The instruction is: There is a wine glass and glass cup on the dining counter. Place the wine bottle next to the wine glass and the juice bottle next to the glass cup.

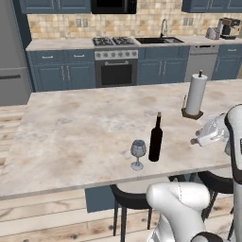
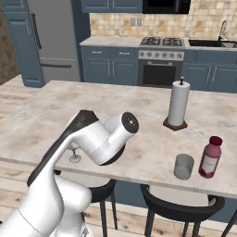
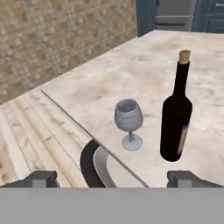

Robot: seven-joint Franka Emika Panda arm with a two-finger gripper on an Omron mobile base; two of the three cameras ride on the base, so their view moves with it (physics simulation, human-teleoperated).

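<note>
Dark, nearly black glass stands upright on the counter: the wine bottle is just beside the wine glass, a little further from the near edge than the glass, the two apart but close. That half of the job looks done to me. Off to the other side, the juice bottle stands upright just beside the glass cup, both near the counter's front edge, with the paper towel roll on its wooden stand further back between the two pairs.

From the hand view the end effector has its two dark tips spread wide with nothing between them, looking over the counter edge at the wine glass and the wine bottle, clear of both.

What could go wrong from here, as I judge it: the arm's wrist and gripper reach over the counter to the right of the wine bottle, so a careless swing could clip the stemmed glass or tip the tall, slim bottle, which is top-heavy and would topple easily. The juice bottle and cup sit near the edge too, and a nudge could send either onto the stools below.

Counted: one wine bottle, one wine glass, one juice bottle, one glass cup, one paper towel roll, and at least two black stools tucked under the counter.
</note>
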